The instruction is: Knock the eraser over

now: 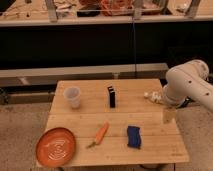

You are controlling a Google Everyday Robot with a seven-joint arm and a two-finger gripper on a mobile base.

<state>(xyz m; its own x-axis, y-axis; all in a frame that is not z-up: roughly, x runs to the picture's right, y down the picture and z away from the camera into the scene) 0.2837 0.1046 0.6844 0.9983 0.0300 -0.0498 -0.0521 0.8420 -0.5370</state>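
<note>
The eraser is a slim black block with a thin lighter edge. It stands upright on the wooden table, at the back middle, to the right of a clear cup. My white arm reaches in from the right edge. My gripper hangs over the table's right side, well to the right of the eraser and apart from it.
An orange plate lies at the front left. A carrot lies at the front middle and a blue sponge pad to its right. A small white object sits at the back right. A dark counter runs behind the table.
</note>
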